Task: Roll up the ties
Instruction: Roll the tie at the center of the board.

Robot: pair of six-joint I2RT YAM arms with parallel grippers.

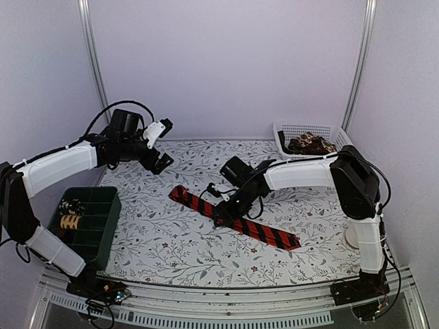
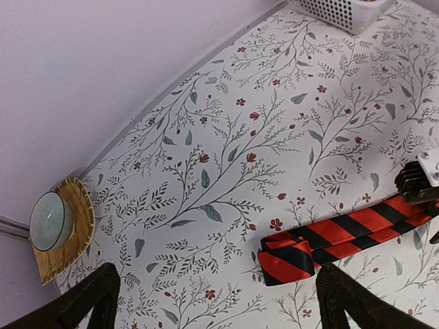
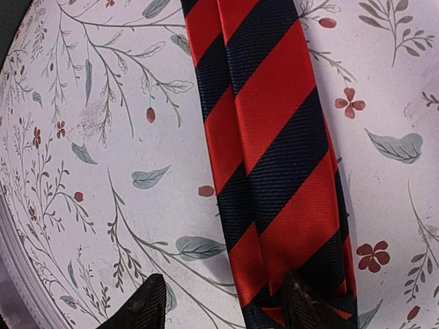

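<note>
Down along the near edge runs a metal rail (image 1: 226, 291), with both arm bases bolted to it at the corners. Just past it starts the table (image 1: 171, 257), covered in a pale cloth printed with leafy sprigs and small red flowers.

The red and black striped tie (image 1: 267, 233) lies flat on the diagonal across the middle. One end points to the far left and the other to the near right, short of the front edge. In the left wrist view the far-left end is folded back on itself.

The right gripper (image 1: 221, 214) is down on the tie about midway along. Its fingers are partly spread. One fingertip (image 3: 147, 305) stands on bare cloth beside the strip and the other sits on the strip itself, so nothing is pinched.

The left gripper (image 1: 164, 145) hangs above the far-left part of the table with its jaws spread wide and nothing in them.

A green divided bin (image 1: 103, 229) overhangs the left edge, with two rolled ties (image 1: 70, 214) in its compartments. A white basket (image 1: 291, 129) sits in the far right corner with brown patterned ties (image 1: 310, 142) heaped in it.

Bare cloth shows between bin and tie, and behind the tie to the back wall. There a pale bowl (image 2: 49, 221) rests on a wooden board (image 2: 72, 236). Plain lilac walls close in on three sides, with metal posts (image 1: 92, 62) in the corners.
</note>
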